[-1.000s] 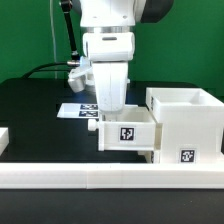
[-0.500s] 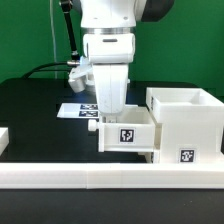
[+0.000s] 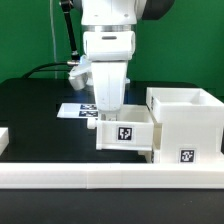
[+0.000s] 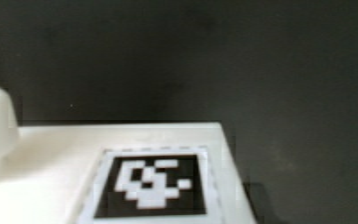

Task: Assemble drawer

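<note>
A small white drawer tray point(image 3: 126, 135) with a square tag on its front is held up in my gripper beside the tall white shell point(image 3: 187, 125), on the shell's side toward the exterior view's left. My gripper point(image 3: 110, 108) comes straight down onto the tray's far wall. Its white fingers are close together and their tips are hidden behind the tray. In the wrist view a white tagged face point(image 4: 155, 180) fills the near part over the black table; no fingers show there.
The marker board point(image 3: 72, 110) lies on the black table behind the tray. A long white rail point(image 3: 100, 176) runs along the front edge. A white piece point(image 3: 4, 138) sits at the exterior view's left edge. A black cable hangs behind the arm.
The tray and gripper have shifted slightly toward the exterior view's left, away from the shell.
</note>
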`<state>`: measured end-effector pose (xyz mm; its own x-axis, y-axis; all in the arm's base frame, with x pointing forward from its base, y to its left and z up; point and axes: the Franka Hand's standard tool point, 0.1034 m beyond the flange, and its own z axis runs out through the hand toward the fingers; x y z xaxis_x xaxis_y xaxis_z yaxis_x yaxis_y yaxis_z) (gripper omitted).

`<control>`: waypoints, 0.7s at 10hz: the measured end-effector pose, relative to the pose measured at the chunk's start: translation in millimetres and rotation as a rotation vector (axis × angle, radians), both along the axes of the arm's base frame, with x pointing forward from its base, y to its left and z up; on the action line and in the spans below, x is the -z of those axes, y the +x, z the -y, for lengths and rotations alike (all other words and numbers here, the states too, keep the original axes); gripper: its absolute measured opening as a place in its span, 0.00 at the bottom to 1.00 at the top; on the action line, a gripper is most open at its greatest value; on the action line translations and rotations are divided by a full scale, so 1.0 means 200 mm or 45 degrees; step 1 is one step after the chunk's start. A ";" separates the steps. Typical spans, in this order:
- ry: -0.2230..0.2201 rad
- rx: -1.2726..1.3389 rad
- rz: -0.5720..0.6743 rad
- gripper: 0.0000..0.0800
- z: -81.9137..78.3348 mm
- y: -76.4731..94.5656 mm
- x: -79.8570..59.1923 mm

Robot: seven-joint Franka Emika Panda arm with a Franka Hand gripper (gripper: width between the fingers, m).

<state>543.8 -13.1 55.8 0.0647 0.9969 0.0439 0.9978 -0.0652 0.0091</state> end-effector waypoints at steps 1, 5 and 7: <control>0.001 0.003 0.004 0.05 -0.01 0.01 -0.01; 0.001 0.005 0.001 0.05 -0.01 0.00 0.00; 0.003 -0.010 0.001 0.05 -0.04 0.00 -0.01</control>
